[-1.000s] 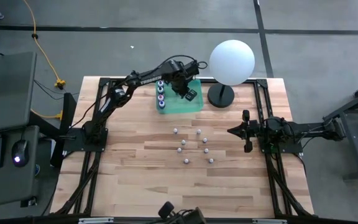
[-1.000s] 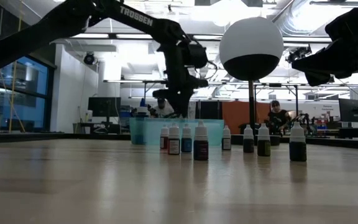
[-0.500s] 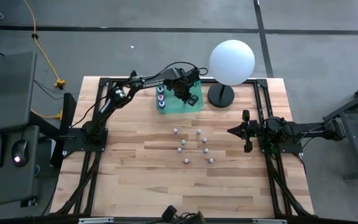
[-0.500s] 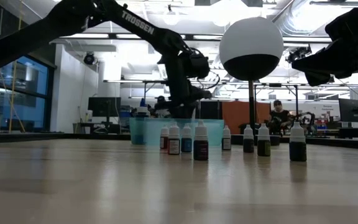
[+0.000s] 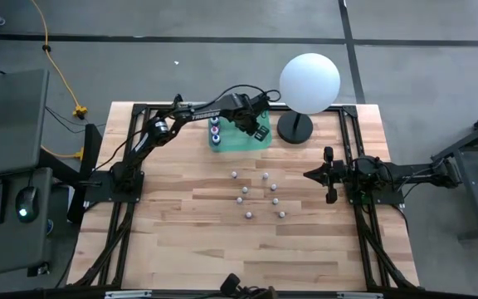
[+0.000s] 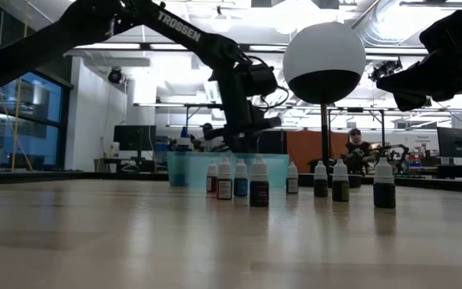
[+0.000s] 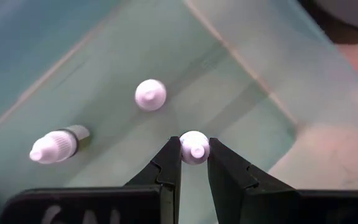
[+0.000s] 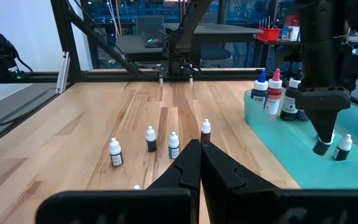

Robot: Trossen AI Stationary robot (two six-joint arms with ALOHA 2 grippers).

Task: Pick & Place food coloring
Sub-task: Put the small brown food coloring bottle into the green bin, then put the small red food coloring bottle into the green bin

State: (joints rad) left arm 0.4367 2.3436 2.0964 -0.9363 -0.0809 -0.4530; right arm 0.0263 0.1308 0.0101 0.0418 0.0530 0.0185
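A wooden table (image 5: 181,249) with a pale plank top carries everything. Toward its far edge sits a shallow teal tray (image 5: 260,139), and just beside that stands the black base of a white globe lamp (image 5: 295,128). Near the middle, eight small white-capped bottles (image 5: 258,196) stand upright in a loose cluster, each apart from its neighbours.

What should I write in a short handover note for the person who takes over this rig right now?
Left gripper: over the teal tray, shut on a small white-capped bottle, not yet released.
Right gripper: shut, empty, waiting at the table's right side.
Done: several bottles are in the tray, larger ones along its left edge and small ones on its floor.
Left: release this bottle, then move the eight small bottles standing mid-table into the tray.
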